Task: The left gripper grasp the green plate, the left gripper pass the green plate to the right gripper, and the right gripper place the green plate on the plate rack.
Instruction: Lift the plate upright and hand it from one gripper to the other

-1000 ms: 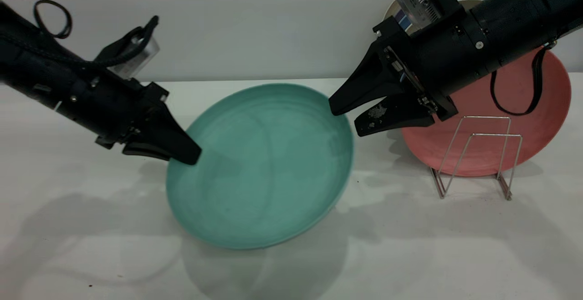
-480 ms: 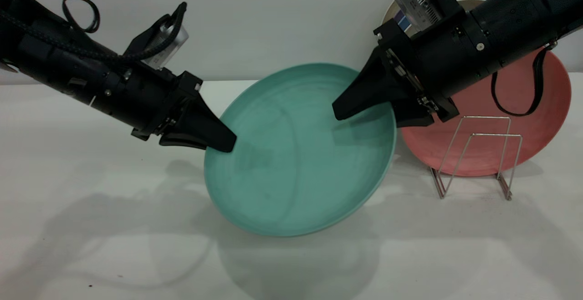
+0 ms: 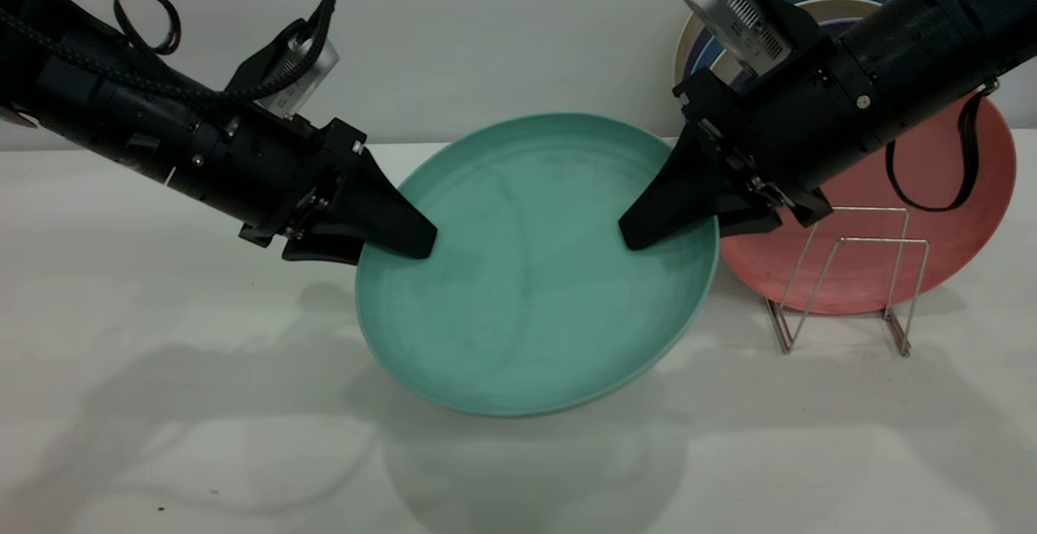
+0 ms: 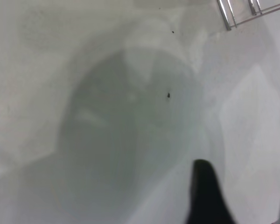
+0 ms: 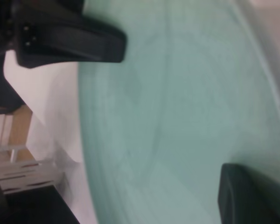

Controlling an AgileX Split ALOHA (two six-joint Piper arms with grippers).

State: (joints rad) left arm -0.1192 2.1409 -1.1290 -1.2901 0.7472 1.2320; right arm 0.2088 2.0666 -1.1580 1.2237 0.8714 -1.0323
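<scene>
At opposite rims, our left gripper (image 3: 409, 244) opens and our right gripper (image 3: 648, 236) pinches the green plate (image 3: 535, 267), tilted above mid-desk, while the plate rack (image 3: 842, 275) near the right edge holds a pink plate (image 3: 932, 226).

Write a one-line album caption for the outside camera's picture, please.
Two robot arms, left gripper opening and right gripper closing, pass a tilted green plate above the table beside the plate rack.

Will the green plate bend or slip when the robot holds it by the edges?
Probably stiff: the green plate keeps its round shape, pinched at the rim by the right gripper as the left gripper lets go. Its smooth matte surface and tilt might let it slip.
</scene>
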